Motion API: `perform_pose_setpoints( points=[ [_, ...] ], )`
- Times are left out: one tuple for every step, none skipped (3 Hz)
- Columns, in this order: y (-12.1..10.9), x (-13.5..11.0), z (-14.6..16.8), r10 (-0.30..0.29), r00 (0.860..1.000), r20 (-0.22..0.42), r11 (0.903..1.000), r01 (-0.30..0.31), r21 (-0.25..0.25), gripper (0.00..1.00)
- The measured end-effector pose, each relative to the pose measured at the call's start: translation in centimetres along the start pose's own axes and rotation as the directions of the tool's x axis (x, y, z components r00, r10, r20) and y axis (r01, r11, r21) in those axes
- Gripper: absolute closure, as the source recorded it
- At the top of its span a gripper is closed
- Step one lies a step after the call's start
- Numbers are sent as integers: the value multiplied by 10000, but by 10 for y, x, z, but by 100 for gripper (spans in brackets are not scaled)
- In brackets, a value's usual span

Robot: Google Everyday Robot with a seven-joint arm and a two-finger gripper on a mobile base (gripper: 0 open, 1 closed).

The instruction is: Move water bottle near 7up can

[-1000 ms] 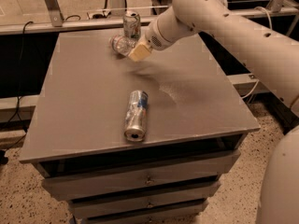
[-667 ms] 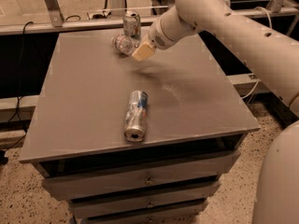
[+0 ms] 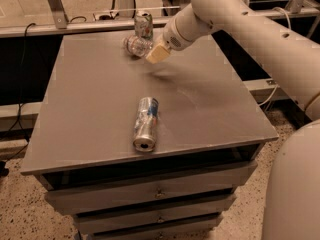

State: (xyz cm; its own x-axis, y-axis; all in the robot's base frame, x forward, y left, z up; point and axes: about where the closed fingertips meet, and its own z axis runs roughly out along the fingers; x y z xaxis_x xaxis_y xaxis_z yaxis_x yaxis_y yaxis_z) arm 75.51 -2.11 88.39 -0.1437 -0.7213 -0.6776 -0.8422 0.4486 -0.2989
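Water bottle lies at counter's far edge, just in front of 7up can. My gripper is right beside bottle; apart or together, can't tell.

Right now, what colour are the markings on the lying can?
Blue, on the silver can, camera view; the gripper is beside the water bottle.

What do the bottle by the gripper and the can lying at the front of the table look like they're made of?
The water bottle looks like thin clear plastic: see-through, with crinkled glints. The lying can looks like metal, probably aluminium: shiny silver rim and body, blue print. The gripper sits just beside the bottle.
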Motion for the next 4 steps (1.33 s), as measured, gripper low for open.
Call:
perform_pose_setpoints(
  points=[
    [-3, 0, 2, -111, 9999, 30, 9999, 111, -28, 14],
    [-3, -1, 2, -191, 9998, 74, 9998, 191, -82, 0],
    [-2, -1, -3, -250, 9996, 158, 9996, 251, -90, 0],
    [-5, 4, -20, -197, 9994, 297, 9998, 196, 18, 0]
  ],
)
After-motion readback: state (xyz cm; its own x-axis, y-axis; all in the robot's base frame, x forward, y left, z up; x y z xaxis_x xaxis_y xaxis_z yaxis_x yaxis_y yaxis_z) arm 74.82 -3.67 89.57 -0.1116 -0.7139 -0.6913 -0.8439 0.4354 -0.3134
